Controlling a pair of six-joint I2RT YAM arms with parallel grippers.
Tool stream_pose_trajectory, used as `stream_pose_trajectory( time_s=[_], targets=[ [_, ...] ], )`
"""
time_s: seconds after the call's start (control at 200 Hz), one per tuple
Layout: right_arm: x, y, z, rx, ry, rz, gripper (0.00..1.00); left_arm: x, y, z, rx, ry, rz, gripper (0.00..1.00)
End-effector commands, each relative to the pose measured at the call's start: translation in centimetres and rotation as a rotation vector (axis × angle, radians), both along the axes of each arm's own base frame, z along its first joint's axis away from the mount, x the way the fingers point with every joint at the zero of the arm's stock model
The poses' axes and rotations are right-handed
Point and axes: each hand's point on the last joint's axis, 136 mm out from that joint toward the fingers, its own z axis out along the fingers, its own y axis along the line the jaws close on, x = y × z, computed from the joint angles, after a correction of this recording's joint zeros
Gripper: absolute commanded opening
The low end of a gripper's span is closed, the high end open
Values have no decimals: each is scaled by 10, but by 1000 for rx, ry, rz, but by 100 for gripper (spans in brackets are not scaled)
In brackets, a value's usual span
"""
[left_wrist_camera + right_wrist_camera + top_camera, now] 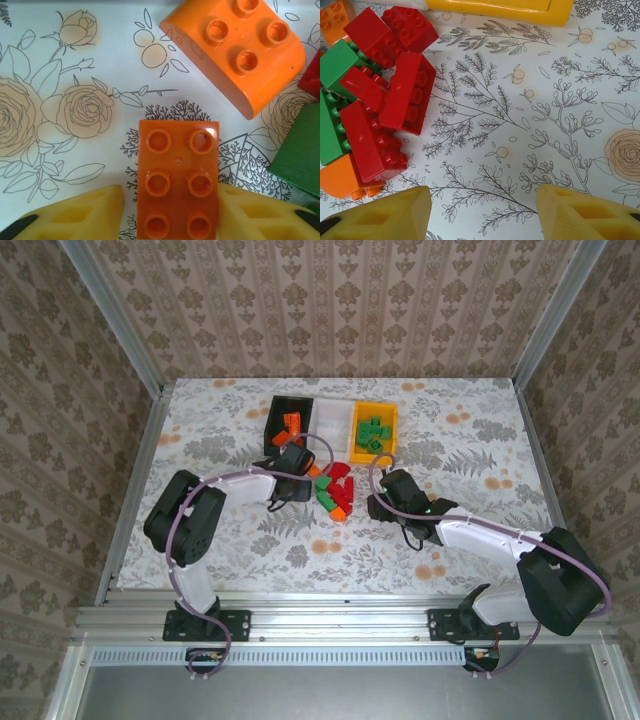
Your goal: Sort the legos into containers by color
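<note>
An orange two-by-three lego lies flat on the table between the yellow fingers of my left gripper. The right finger touches it and the left finger stands a small gap away, so the gripper is open. My left gripper is at the left edge of the lego pile. My right gripper is open over bare table, with red legos, a green one and an orange one to its left. The black bin holds orange legos, the yellow bin green ones, and the white bin stands between them.
A rounded orange lego, a green one and a red corner lie just beyond my left gripper. The yellow bin's wall is ahead of my right gripper. Metal frame rails border the flowered table.
</note>
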Motion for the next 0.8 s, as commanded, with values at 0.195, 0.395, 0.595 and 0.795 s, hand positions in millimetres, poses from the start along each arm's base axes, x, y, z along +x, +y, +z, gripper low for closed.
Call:
stream_pose_trajectory(
  time_s=[0.195,0.395,0.595,0.795],
  targets=[
    [3,3,3,-5,-11,7,59,13,7,-2,54,-25,-13,30],
    [2,5,1,-5,-7,12,59,14,14,33,76,-89,-14,29],
    [3,5,1,-8,-5,13,59,69,35,90,67,-141,48,29],
    [4,-7,2,-58,-19,-27,59,133,14,114,24,-174,-5,32]
  ],
)
